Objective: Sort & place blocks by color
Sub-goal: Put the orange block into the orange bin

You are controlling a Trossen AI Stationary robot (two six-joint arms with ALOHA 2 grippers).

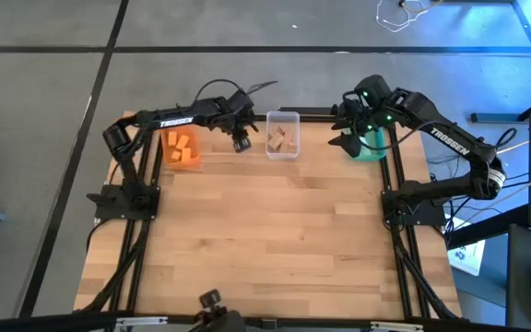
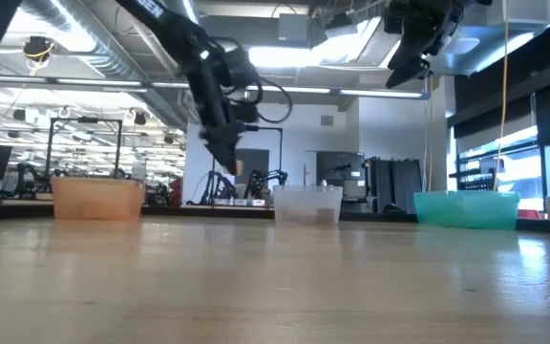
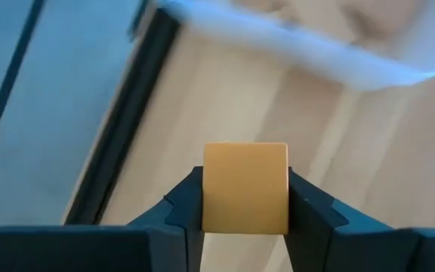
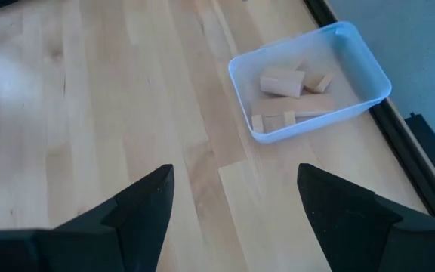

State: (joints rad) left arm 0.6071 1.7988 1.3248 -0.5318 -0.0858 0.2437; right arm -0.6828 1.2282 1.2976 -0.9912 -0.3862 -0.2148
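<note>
We are seeing the left gripper (image 3: 245,219) clamping an orange block (image 3: 245,187) between its jaws, just beside the clear bin (image 1: 283,120) holding wood blocks (image 1: 282,140); orange blocks (image 1: 182,147) are lying beyond. The right gripper (image 4: 236,198) is hanging with jaws spread wide, empty, beside the teal bin (image 1: 373,148).

The teal bin (image 1: 373,148) at the table's far right corner is largely covered by the right gripper (image 1: 350,140) in the high view, so its contents cannot be told. The lower part of the orange block (image 3: 245,187) is hidden between the left gripper's fingers (image 3: 183,208). The clear bin (image 3: 293,34) is blurred and cut off in the left wrist view.
</note>
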